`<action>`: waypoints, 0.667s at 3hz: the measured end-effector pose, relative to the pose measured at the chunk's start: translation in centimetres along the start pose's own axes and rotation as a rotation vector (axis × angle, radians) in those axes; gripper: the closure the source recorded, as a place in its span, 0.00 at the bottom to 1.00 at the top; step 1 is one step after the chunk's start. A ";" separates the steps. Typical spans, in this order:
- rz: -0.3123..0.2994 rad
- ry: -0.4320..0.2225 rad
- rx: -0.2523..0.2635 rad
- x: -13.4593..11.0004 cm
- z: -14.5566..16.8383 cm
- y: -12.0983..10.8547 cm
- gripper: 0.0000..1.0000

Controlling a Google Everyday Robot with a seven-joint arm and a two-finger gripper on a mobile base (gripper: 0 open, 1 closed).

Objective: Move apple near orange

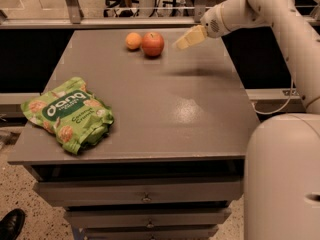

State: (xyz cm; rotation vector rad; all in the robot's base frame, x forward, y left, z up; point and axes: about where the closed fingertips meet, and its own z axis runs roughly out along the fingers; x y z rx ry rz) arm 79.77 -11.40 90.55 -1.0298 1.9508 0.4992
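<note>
We're seeing the apple (152, 44) sitting at the table's (200, 114) far end, just beside the orange (133, 40) on its left. Our gripper (190, 37) is hovering just right of the apple, gripping nothing. We can't tell how wide it's spread.

Table (165, 109): a grey flat top was shown from the front, with drawers (146, 198) fitted beneath it.
Apple (152, 44): was set near the far edge, around the middle.
Orange (133, 40): was placed just left of the apple, close beside it.
Snack bag (67, 114): a green bag was laid flat at the near left corner, well apart from the fruit.
Gripper (186, 39): was held above the far right of the top, just right of the apple, apart from it.
</note>
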 end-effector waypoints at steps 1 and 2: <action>0.002 -0.124 0.005 1.3 -4.1 0.5 0.00; 0.002 -0.124 0.005 1.3 -4.0 0.5 0.00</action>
